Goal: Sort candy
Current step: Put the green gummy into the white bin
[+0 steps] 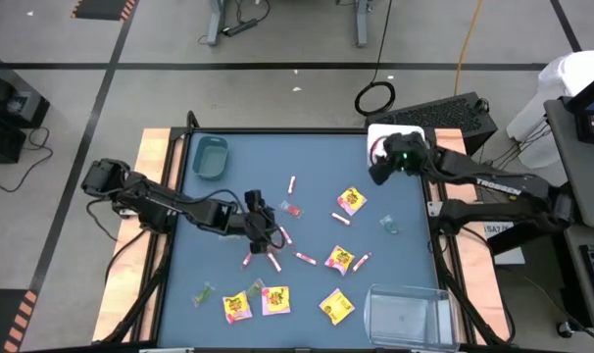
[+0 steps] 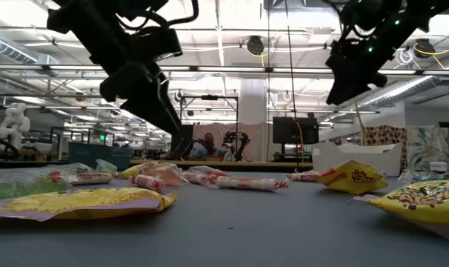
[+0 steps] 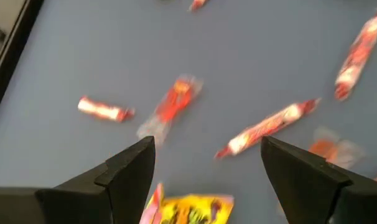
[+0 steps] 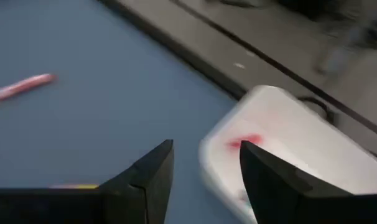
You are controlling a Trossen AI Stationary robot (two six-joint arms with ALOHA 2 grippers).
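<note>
At the far left corner of the mat we are leaving the teal bin [image 1: 210, 157] alone; nothing is near it.

Our left gripper [image 1: 266, 232] is hovering over the middle of the table, fingers apart and holding nothing, as the left wrist view shows. Ahead of those fingers a pink stick [image 3: 267, 127] is lying aslant, its long axis running across the gap between them at an angle, and a red-wrapped piece [image 3: 173, 104] is lying just beside it. We judge this arm is far the nearer to that cluster, and that the wrist needs turning so the fingers close across the stick's thin width. More sticks [image 1: 305, 257] are lying close by, so room here is tight.

Nearer the front edge we are seeing yellow packets [image 1: 275, 299] lying flat, well apart from either gripper, with open mat around them.

Toward the right, another packet [image 1: 351, 201] and a small greenish piece [image 1: 388, 226] are lying in open space.

Our right gripper [image 1: 385, 169] is hanging at the far right corner, beside the white bin [image 4: 300, 149], fingers apart and empty. Something red is already lying in that bin.

The clear bin [image 1: 407, 316] is standing at the front right corner, near the mat's edge.
</note>
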